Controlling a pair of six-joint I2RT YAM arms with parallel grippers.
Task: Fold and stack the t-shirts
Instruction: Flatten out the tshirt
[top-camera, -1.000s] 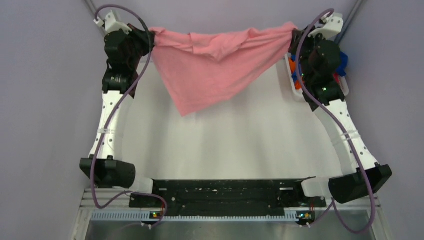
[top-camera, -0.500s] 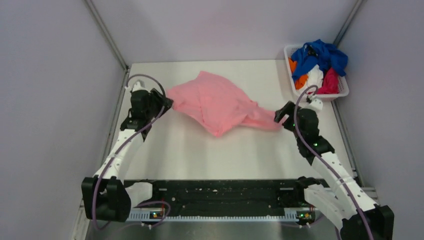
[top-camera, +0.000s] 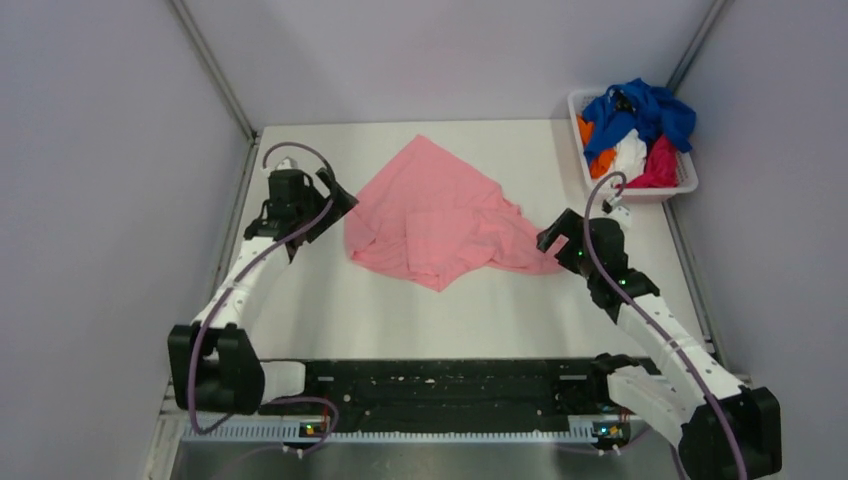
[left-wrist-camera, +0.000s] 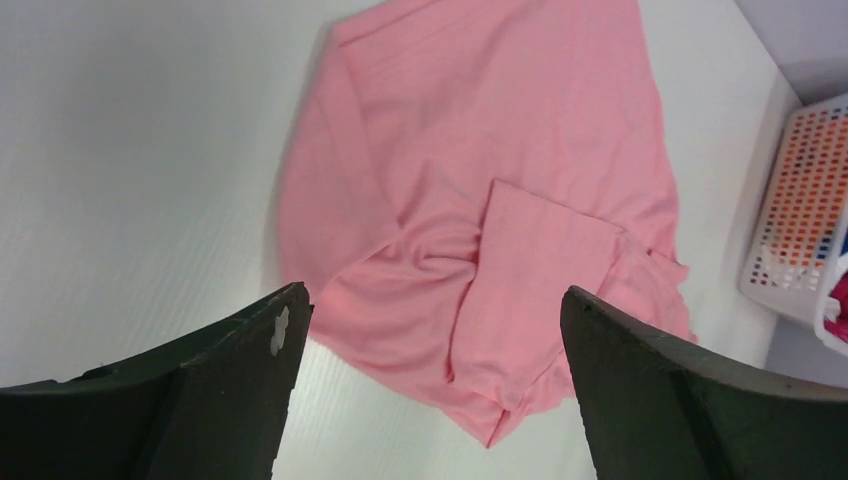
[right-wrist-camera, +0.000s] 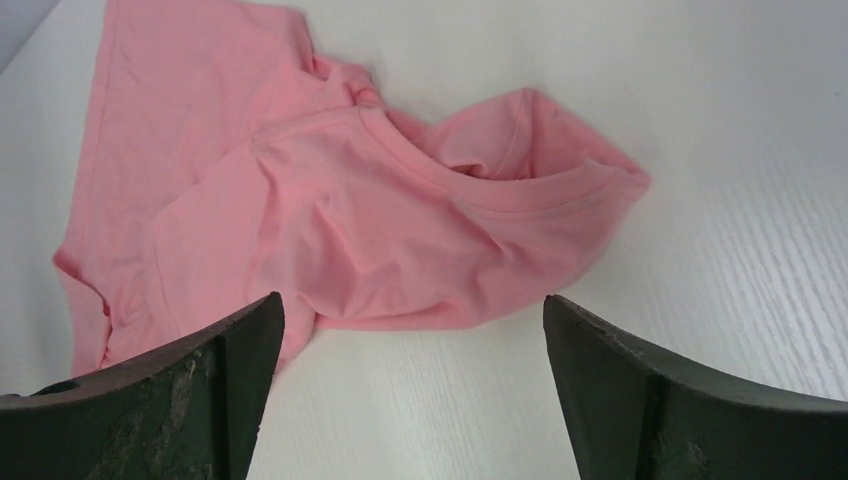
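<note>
The salmon-pink t-shirt lies loosely rumpled on the white table, its collar end toward the right and one flap folded over its middle. My left gripper hovers just off the shirt's left edge, jaws wide open and empty; in its wrist view the pink t-shirt spreads ahead of the left gripper. My right gripper is at the shirt's right end, also open and empty; the collar of the pink t-shirt lies just beyond the right gripper.
A white lattice basket stands at the far right corner, also visible as the basket. It holds a heap of blue, orange, white and magenta t-shirts. Grey walls close in the left, right and back.
Both grippers opened and let go of the pink t-shirt. It went from hanging stretched between them to lying on the table, and both arms came down and drew slightly away.
</note>
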